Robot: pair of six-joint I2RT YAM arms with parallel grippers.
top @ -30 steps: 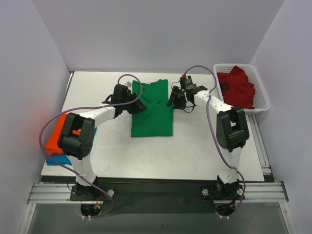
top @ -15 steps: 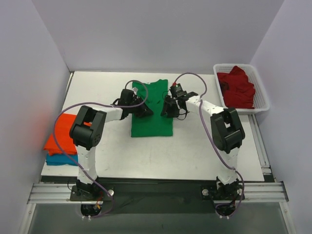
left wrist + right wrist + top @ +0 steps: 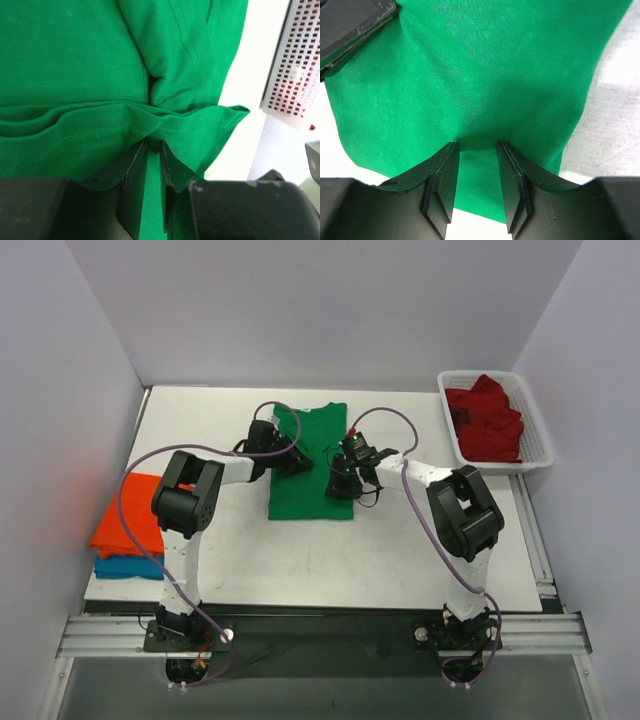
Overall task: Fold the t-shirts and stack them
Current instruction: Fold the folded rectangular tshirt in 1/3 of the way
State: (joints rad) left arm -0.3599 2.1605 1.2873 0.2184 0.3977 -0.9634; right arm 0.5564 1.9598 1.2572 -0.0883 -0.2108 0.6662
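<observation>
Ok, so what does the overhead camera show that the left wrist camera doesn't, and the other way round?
Only overhead: the orange t-shirt lying on the blue t-shirt at the table's left edge, plus the right gripper over the green t-shirt's right side. Only the left wrist: hem stitching and cloth bunched against the left gripper's tips. Both: the green t-shirt and the white basket.

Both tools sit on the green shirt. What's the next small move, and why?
Probably close the right tool before any lift: its fingers stand apart astride the green shirt, pinching nothing yet, while the left tool has its fingers close together with cloth between them.
</observation>
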